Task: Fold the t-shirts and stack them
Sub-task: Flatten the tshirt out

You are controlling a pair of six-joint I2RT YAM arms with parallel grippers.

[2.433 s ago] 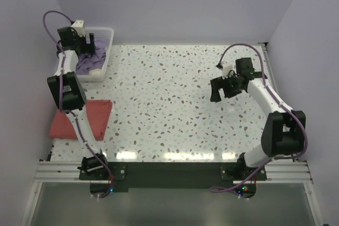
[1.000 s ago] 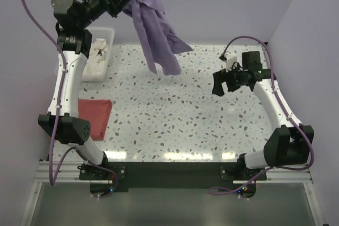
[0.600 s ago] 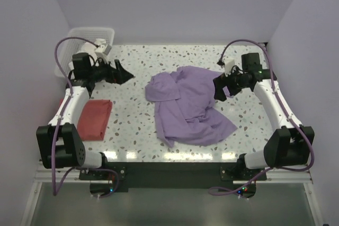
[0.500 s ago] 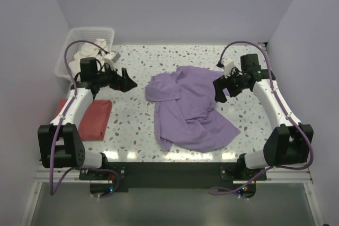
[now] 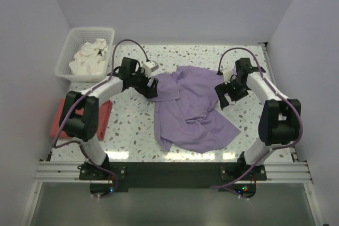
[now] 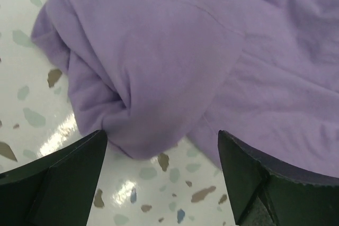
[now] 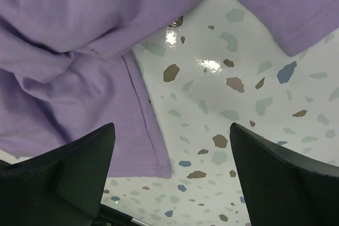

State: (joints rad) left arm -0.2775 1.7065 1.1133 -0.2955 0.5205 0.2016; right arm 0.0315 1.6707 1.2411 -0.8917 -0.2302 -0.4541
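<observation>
- Lilac-purple t-shirt (image 5: 190,110): lies crumpled on the middle of the desk (image 5: 132,128). Its sleeves and hem overlap in loose ridges, and no clean fold line is visible anywhere on it.
- Coral-red t-shirt (image 5: 56,124): sits at the left edge of the desk as a flat, roughly rectangular packet. It appears already folded, though the left arm hides too much of it to be sure.
- Left gripper (image 5: 151,88): jaws spread wide, low at the lilac shirt's left edge. In the left wrist view a rounded lump of cloth lies between the dark fingers (image 6: 58,173), unpinched.
- Right gripper (image 5: 228,95): jaws likewise wide apart, at the shirt's right edge. The right wrist view shows a hemmed edge and bare terrazzo between its fingers (image 7: 63,173), and nothing is held.
- White lattice basket (image 5: 63,61): stands at the far left corner, well apart from both shirts, and holds a white cloth (image 5: 90,59).
- Progress, as judged: one shirt seems finished and the second is laid out but not started. The lilac shirt has yet to be spread flat, folded down to packet size and stacked with the coral-red one, so roughly half the work is left.
</observation>
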